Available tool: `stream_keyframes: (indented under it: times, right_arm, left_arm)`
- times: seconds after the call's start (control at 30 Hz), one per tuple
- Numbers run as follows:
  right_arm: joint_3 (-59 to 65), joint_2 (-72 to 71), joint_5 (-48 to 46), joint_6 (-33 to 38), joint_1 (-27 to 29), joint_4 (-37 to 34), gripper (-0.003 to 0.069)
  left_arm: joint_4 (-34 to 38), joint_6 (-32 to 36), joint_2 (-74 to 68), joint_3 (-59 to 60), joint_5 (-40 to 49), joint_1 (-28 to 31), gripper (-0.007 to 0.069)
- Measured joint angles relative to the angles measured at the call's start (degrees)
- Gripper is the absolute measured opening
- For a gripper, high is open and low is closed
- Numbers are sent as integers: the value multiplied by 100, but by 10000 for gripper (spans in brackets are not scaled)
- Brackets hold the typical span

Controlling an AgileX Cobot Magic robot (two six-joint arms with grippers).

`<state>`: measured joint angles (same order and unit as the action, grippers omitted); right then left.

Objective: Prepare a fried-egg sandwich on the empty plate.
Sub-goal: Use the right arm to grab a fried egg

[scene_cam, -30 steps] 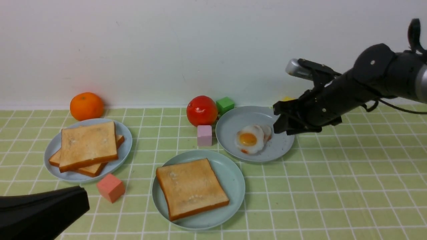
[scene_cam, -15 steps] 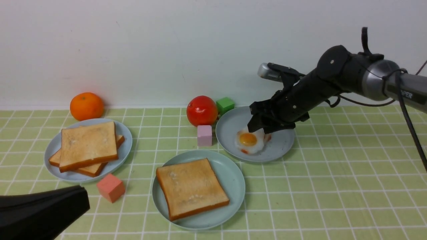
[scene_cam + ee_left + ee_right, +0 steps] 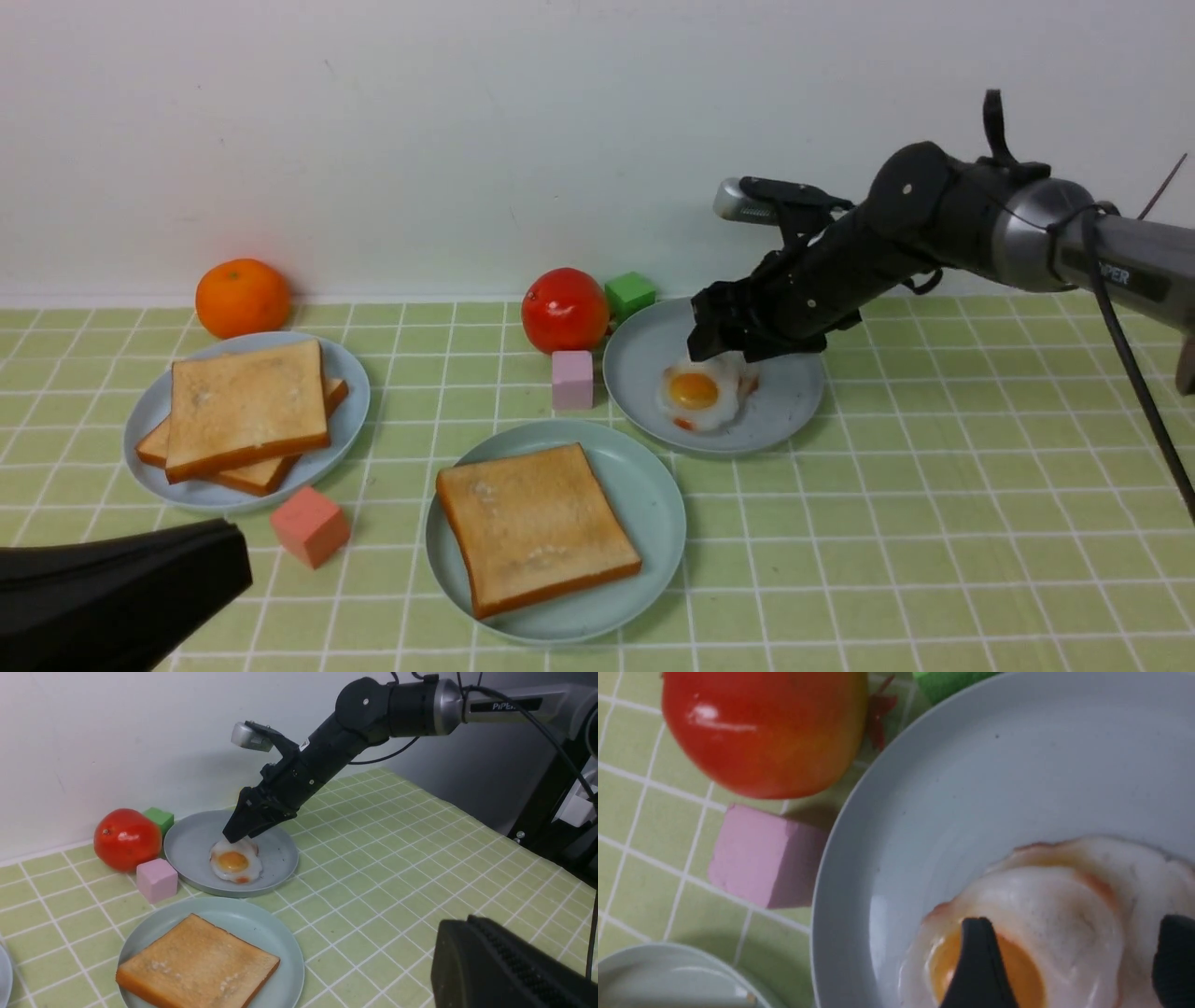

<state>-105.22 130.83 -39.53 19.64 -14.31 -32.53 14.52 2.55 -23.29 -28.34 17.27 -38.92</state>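
Note:
The pale mint-green plate (image 3: 653, 504) sits front centre and holds one toast slice (image 3: 537, 527); both also show in the left wrist view, plate (image 3: 261, 914) and toast (image 3: 196, 966). The fried egg (image 3: 695, 392) with its orange yolk lies on a grey-blue plate (image 3: 794, 411), overlapping a smaller red-edged egg (image 3: 749, 371). My right gripper (image 3: 719, 350) is open and just above the fried egg (image 3: 1064, 914), one fingertip (image 3: 978, 961) over the yolk. My left gripper (image 3: 514, 966) is high above the table at the front left, shows no gap and holds nothing.
A grey-blue plate (image 3: 154, 401) at the left holds two stacked toast slices (image 3: 247, 406). An orange (image 3: 243, 297), a red fruit (image 3: 565, 310) and a green cube (image 3: 630, 294) stand by the wall. A pink cube (image 3: 572, 378) and a salmon cube (image 3: 310, 525) lie between the plates.
My right arm has swung left and down, bringing its open gripper from beside the egg plate to just over the fried egg. The left arm has not moved.

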Motion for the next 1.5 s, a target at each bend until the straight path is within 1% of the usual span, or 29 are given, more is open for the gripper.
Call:
stream_keyframes:
  times: [0.2,0.53,0.67,0.77,0.8,0.87,1.03,1.2,1.3,1.37,1.4,1.5]
  right_arm:
    - [0,173,394,0,-98,37,487]
    - [-11,186,419,0,-109,218,486]
    - [-14,192,393,0,-109,224,473]
    - [-18,192,339,0,-109,247,416]
    - [-18,192,329,0,-109,247,412]
    - [-18,217,311,0,-109,275,330]
    - [-27,217,311,0,-100,275,217]
    - [-48,177,262,0,-100,290,195]
    - [-48,105,218,0,-100,290,143]
    - [-48,30,189,0,-100,284,85]
    - [-48,-9,155,0,-100,279,68]
    - [-48,-55,76,0,-106,279,69]
  left_arm:
    - [0,0,0,0,0,0,-13]
    - [0,0,0,0,0,0,-13]
    - [0,0,0,0,0,0,-13]
    - [0,0,0,0,0,0,-13]
    - [0,0,0,0,0,0,-13]
    - [0,0,0,0,0,0,-13]
    - [0,0,0,0,0,0,-13]
    - [0,0,0,0,0,0,-13]
    - [0,0,0,0,0,0,-13]
    - [0,0,0,0,0,0,-13]
    - [0,0,0,0,0,0,-11]
    - [0,0,0,0,0,0,-11]
